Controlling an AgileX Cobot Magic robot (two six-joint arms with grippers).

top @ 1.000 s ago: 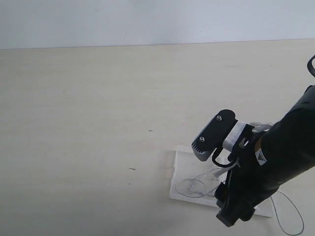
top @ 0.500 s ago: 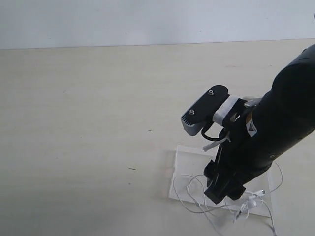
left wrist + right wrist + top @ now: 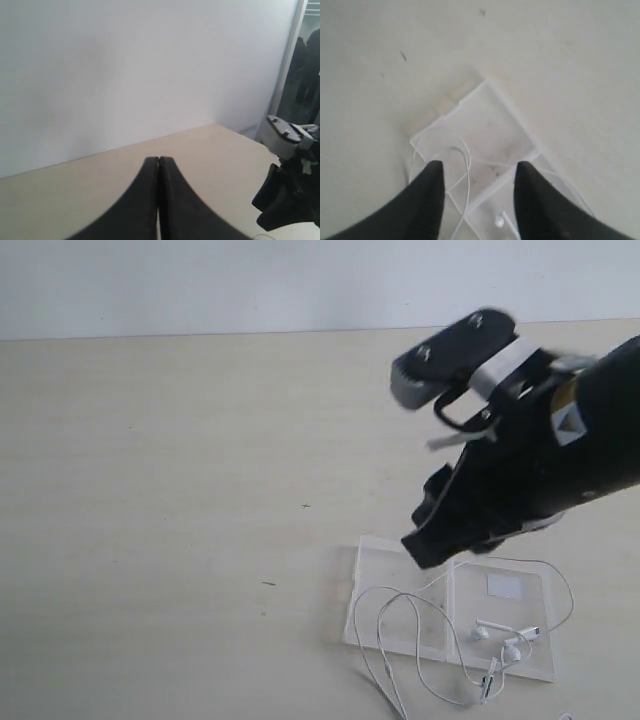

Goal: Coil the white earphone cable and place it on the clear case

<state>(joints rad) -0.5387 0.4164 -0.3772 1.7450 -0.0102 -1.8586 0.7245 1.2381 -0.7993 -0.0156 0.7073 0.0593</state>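
On the beige table [image 3: 150, 490], beneath my right arm [image 3: 540, 470], the clear case [image 3: 375, 565] lies opened flat, both panels down. My right pincer [image 3: 477, 167] hangs above the case, jaws partly apart, gripping nothing. My left pincer [image 3: 158, 161] is pressed fully closed and empty. Across the case lies the white earphone cable [image 3: 480, 632], loosely looped, strands spilling past one edge.

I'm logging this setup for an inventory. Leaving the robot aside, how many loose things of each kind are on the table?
clear case: 1
white earphone cable: 1
Total: 2
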